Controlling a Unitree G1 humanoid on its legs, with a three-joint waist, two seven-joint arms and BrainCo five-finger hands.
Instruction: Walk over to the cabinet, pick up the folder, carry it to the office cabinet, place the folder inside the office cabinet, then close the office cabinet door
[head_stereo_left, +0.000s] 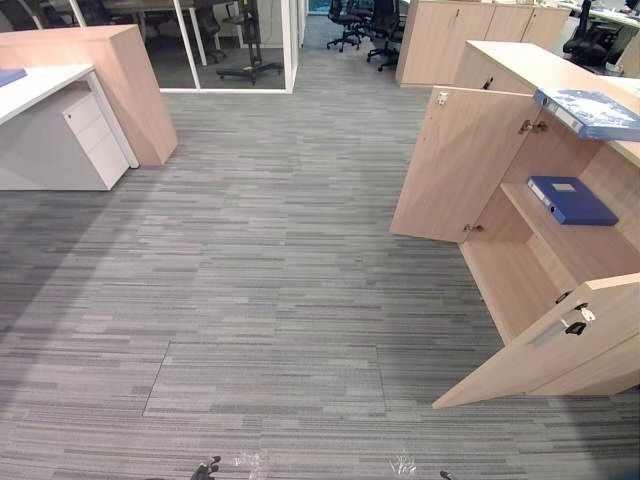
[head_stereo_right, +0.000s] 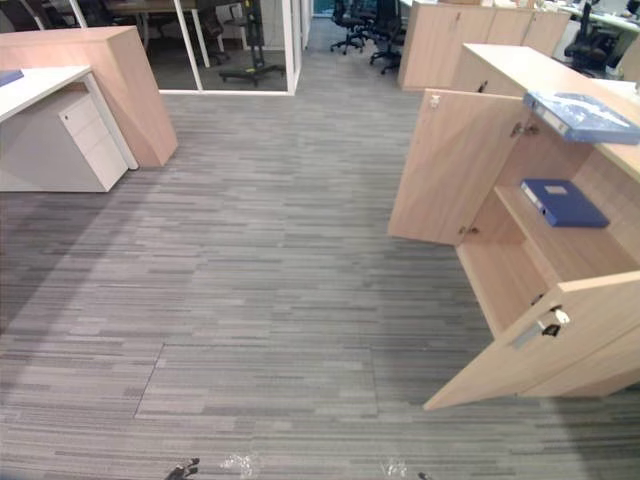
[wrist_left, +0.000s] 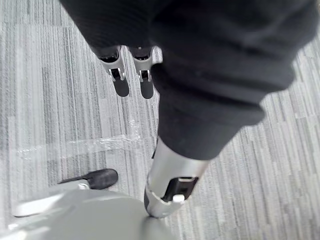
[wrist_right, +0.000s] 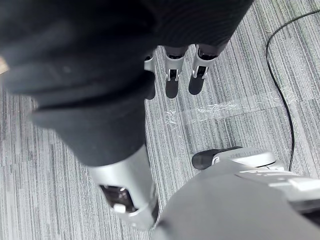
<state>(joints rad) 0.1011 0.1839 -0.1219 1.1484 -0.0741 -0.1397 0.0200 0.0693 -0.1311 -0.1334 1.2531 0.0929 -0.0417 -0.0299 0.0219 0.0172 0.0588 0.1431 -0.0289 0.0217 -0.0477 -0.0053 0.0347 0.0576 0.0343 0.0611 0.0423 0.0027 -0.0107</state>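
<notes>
Down over the carpet (head_stereo_left: 260, 260), the left hand (wrist_left: 120, 80) and right hand (wrist_right: 172, 77) hang straight-fingered, holding nothing. Likely the walk-over step: next, step right toward the open cabinet (head_stereo_left: 505, 62), 1 wrapped folder (head_stereo_left: 592, 112) on top, 1 blue folder (head_stereo_left: 572, 200) on its shelf (head_stereo_left: 575, 250). A worktop (head_stereo_left: 40, 85) stands left, chairs (head_stereo_left: 345, 20) beyond.
</notes>
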